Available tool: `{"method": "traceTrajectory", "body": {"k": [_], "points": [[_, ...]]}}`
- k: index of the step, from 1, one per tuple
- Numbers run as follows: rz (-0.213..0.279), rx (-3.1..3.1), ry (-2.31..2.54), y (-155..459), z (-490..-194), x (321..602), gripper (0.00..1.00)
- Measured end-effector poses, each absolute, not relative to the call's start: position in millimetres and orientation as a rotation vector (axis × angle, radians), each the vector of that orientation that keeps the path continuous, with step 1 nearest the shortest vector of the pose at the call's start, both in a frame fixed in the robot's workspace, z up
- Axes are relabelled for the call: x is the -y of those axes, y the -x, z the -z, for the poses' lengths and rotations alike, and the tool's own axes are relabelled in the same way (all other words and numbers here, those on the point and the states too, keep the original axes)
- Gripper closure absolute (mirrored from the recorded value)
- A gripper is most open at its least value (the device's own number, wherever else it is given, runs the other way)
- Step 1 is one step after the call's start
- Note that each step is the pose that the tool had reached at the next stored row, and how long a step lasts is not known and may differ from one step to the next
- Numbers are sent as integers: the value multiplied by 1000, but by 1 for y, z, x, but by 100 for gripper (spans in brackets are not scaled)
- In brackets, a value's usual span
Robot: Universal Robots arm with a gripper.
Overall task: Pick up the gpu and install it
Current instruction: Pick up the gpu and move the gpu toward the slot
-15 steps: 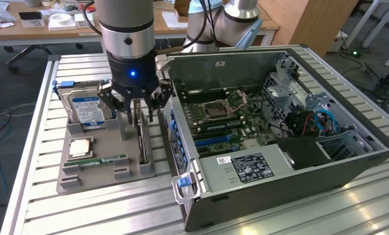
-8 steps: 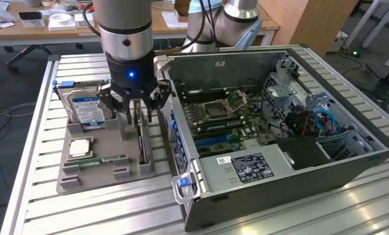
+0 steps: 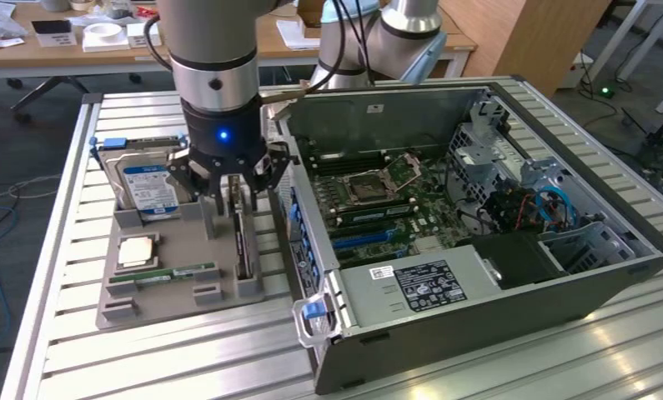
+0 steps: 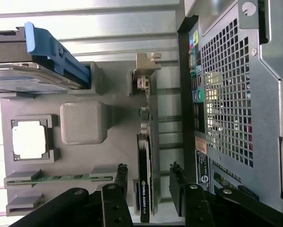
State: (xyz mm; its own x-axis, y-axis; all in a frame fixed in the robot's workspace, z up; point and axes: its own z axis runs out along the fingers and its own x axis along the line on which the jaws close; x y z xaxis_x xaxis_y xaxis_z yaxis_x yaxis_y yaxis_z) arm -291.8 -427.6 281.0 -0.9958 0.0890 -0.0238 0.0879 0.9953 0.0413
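gripper (image 3: 234, 192): open, astride the gpu (image 3: 243, 246), clasping nothing, toward the exterior view's left.
gpu: on edge in tray (image 3: 120, 315), unlifted.
install: pending.

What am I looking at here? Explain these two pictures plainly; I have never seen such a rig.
It is a robot arm working at a metal table. One picture comes from a camera off the arm, the other from a camera on its wrist, looking past its jaws. A grey tray holds a hard drive, a processor chip, a RAM stick and the gpu, standing on edge. Beside it lies an open computer case. The jaws are open, one on each side of the gpu; nothing is held.
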Motion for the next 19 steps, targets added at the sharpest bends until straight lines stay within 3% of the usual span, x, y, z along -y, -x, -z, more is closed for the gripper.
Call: {"method": "traceTrajectory", "body": {"k": [19], "points": [[-63,-3111,-138,293,-255,431,51]]}}
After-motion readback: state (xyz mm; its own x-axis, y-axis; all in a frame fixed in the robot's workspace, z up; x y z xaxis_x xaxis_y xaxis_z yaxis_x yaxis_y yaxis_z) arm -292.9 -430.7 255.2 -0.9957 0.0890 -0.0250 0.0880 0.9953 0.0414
